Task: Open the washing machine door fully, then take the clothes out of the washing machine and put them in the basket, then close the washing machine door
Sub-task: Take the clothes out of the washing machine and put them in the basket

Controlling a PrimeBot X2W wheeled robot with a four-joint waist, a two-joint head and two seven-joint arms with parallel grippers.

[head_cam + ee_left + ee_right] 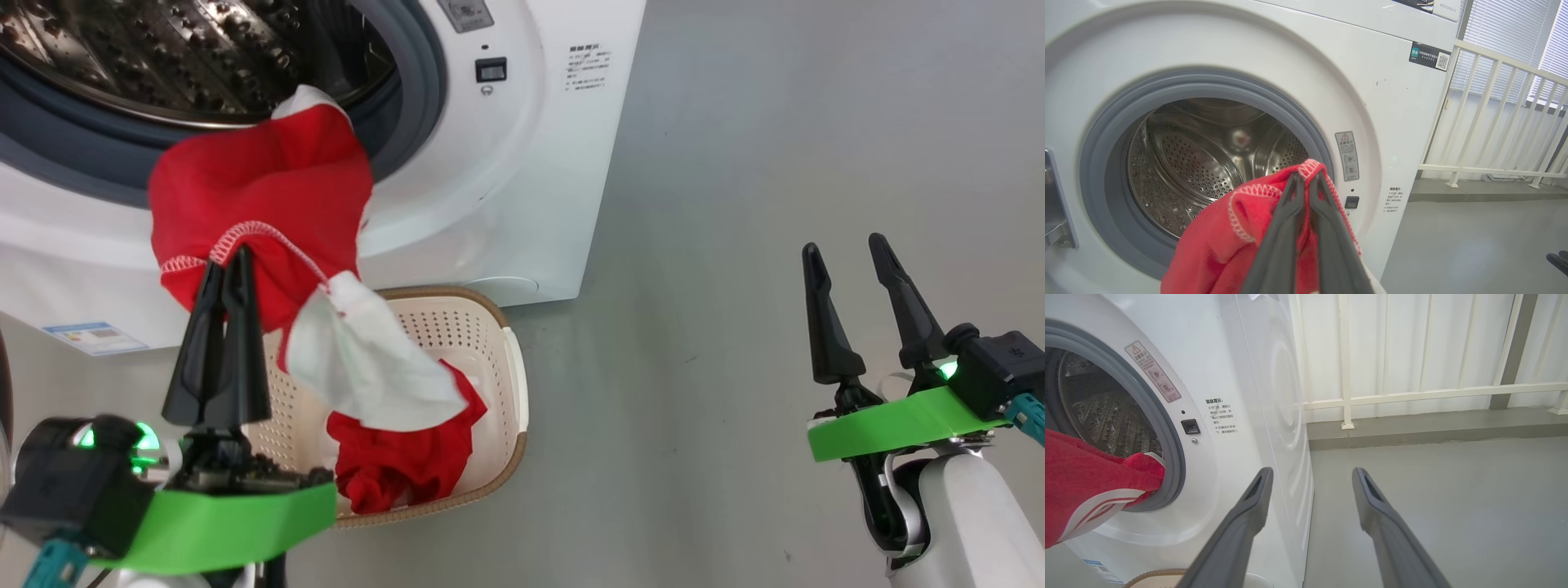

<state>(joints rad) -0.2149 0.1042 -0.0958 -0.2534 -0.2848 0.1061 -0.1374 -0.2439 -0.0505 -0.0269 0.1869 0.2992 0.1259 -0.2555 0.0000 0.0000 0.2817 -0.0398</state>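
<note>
Before the washing machine (490, 204), on a grey floor (735, 245), the following were noted.

1. Left gripper (230, 257): fingers pinched tight on the white-stitched hem of a red garment (261, 196). The cloth was raised above the basket (510, 384), and its far end lay across the grey gasket (1098, 171) at the lower right of the opening, partly masking the steel drum (1200, 163).
2. White cloth piece (367, 359): hung from the red garment, dangling over the basket.
3. Second red garment (400, 465): crumpled inside the basket, which stood just beside the machine's front.
4. Right gripper (842, 243): fingers spread wide, holding nothing, well apart from the laundry, over bare floor.
5. White railing (1494, 102): beyond the machine's side.

Markings:
- Warning sticker (1347, 155), red triangle at its top, beside the gasket.
- Black label (1430, 56) bearing a QR code.
- Block of small printed characters (1222, 416), too small to read.
- Blue-and-white label (95, 336), low on the front, print illegible.
</note>
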